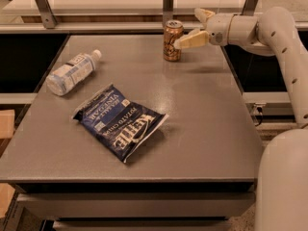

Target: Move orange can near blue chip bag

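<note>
The orange can (172, 41) stands upright at the far middle of the grey table (207, 129). The blue chip bag (120, 121) lies flat nearer the front, left of centre, well apart from the can. My gripper (188, 28) reaches in from the right at can height, just to the right of the can. It is open: one pale finger (191, 40) points at the can's right side with its tip at or very close to it, and the other finger (202, 14) is behind and above. The gripper holds nothing.
A clear plastic water bottle (71, 72) lies on its side at the table's left. A metal-framed shelf rail (96, 27) runs along the back edge. My white arm (284, 47) spans the right side, over the table's right edge.
</note>
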`<state>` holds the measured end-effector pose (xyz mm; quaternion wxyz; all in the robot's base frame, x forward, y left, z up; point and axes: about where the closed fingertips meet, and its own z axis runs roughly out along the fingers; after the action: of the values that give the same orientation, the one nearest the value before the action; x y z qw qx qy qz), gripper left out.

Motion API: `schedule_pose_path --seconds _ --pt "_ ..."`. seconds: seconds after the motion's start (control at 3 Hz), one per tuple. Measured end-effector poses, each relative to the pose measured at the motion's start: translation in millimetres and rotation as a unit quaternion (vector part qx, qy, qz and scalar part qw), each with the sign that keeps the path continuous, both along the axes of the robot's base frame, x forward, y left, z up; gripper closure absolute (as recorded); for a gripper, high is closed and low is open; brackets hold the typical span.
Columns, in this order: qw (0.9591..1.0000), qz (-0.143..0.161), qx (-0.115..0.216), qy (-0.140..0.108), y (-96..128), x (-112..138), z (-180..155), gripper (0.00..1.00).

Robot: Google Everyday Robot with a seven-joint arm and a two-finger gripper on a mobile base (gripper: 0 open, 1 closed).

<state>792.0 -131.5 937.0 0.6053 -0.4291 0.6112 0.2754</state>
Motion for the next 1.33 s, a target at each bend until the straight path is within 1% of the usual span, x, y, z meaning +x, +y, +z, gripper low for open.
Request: schedule_pose_path --seconds 0.33,0.67,1.33 --pt "0.9979 0.037 0.03 0.043 23 0 -1 0.0" --pt "0.9977 0.041 0.033 0.042 28 3 -2 0.0" --pt "0.996 0.056 0.049 0.049 39 11 -15 0.0"
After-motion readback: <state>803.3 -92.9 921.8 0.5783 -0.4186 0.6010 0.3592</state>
